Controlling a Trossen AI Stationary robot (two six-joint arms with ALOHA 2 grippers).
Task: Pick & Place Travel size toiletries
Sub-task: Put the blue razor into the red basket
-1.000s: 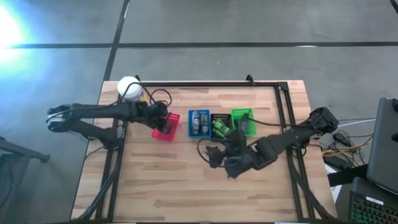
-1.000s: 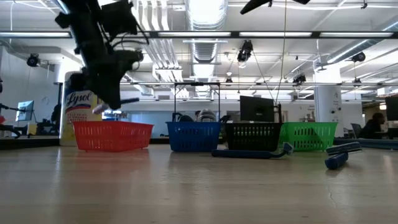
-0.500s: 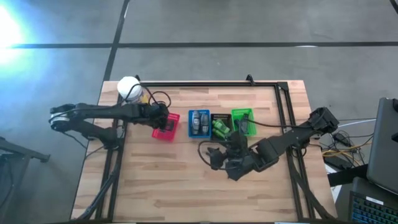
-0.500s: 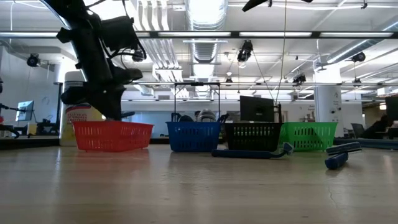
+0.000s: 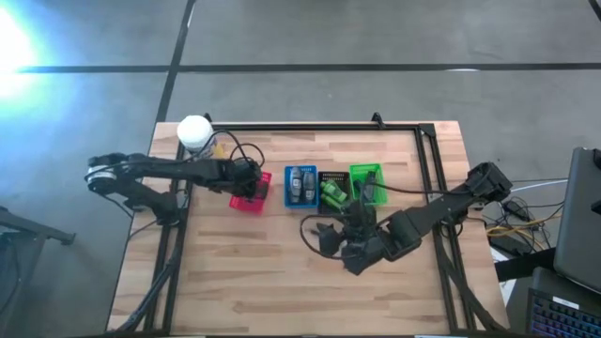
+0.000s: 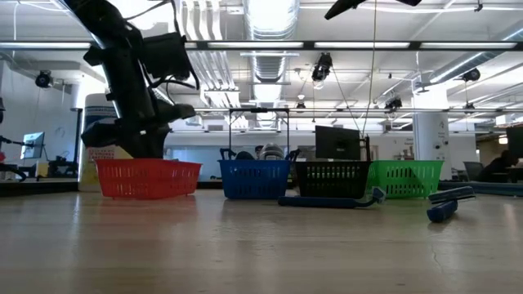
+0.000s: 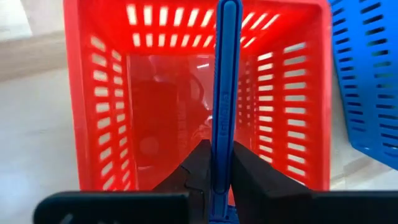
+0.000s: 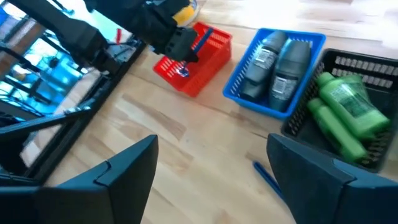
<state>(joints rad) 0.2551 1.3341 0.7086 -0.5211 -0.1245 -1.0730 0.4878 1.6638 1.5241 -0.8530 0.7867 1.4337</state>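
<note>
Blue and thin, the razor (image 7: pixel 224 93) is being gripped between the clenched fingers of the left gripper (image 7: pixel 211 163), and it is lying roughly level above the red basket (image 7: pixel 93 93). In the high view the left gripper (image 5: pixel 246 177) is now standing over this basket (image 5: pixel 251 192); compared with a second ago it has dropped closer to the rim. I judge that the drop is near and only the release is missing.

The right gripper (image 8: pixel 211 168) is hovering over the bare wood in front of the baskets, its fingers spread with nothing between them, though they are narrowing a little from a second ago. One more blue razor (image 8: pixel 268 178) is lying on the table (image 5: pixel 235 282) just beside it, probably the next item.

Counting now: two grey bottles (image 8: pixel 277 62) are lying in the blue basket (image 8: pixel 249 46), two green bottles (image 8: pixel 345 112) in the black basket (image 8: pixel 367 65), and one green basket (image 5: pixel 368 183) is standing at the end, its content unclear. One white-lidded canister (image 5: pixel 194 132) is waiting behind the red basket.
</note>
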